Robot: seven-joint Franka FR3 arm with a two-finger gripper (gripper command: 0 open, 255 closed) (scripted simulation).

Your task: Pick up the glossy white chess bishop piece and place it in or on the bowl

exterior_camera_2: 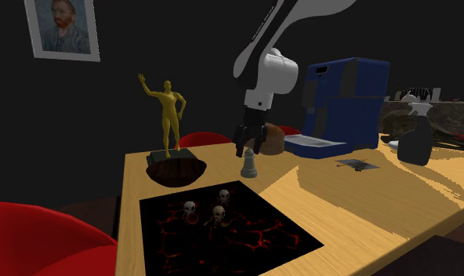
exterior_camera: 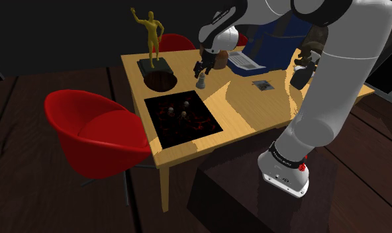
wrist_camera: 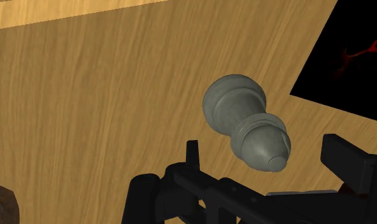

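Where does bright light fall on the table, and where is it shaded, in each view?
Shoulder view: a bright band crosses the wooden table, and the chess bishop stands just outside it, in shade. Second exterior view: bright patches cover the table at that view's right; the dark bowl is dim. Wrist view: the chess bishop looks dull grey, without glare.
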